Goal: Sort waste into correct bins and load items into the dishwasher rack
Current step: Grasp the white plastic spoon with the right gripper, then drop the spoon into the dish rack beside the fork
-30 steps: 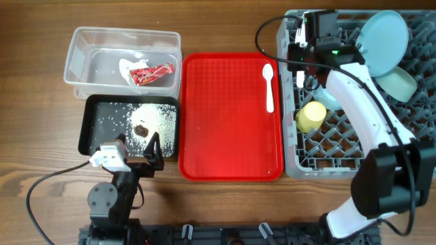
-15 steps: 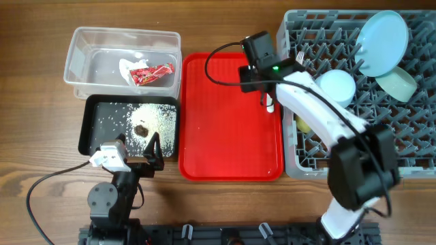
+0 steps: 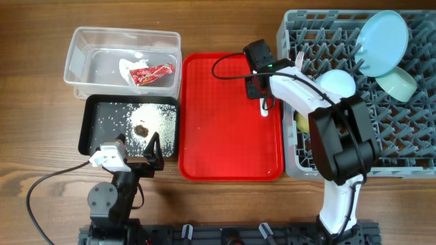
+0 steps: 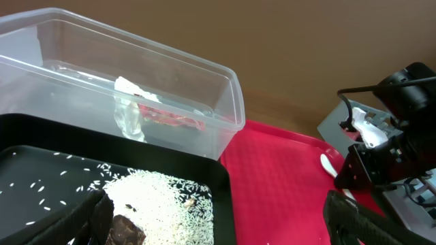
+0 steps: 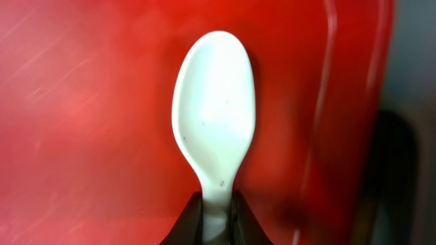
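**Overhead and wrist views.** The counter (image 3: 41, 136) carries the dishwasher rack (image 3: 402, 129) at the right, with the light blue plate (image 3: 381, 37) standing in it. The red tray (image 3: 225, 129) lies just beside the rack. At the left are the clear tub (image 3: 75, 61), which holds the red wrapper (image 3: 151, 71), and the black tray (image 3: 92, 136) with rice (image 3: 146, 116).

The left hand (image 4: 218, 204) hangs spread over the black tray, holding nothing. The right hand (image 5: 214, 207) pinches the neck of the white spoon (image 5: 212, 109), which lies near the red tray's right rim.

**Hazards.** So slim and smooth a handle may swivel or slip between the fingers on lifting. The tray's raised rim or the rack wall may knock it loose.
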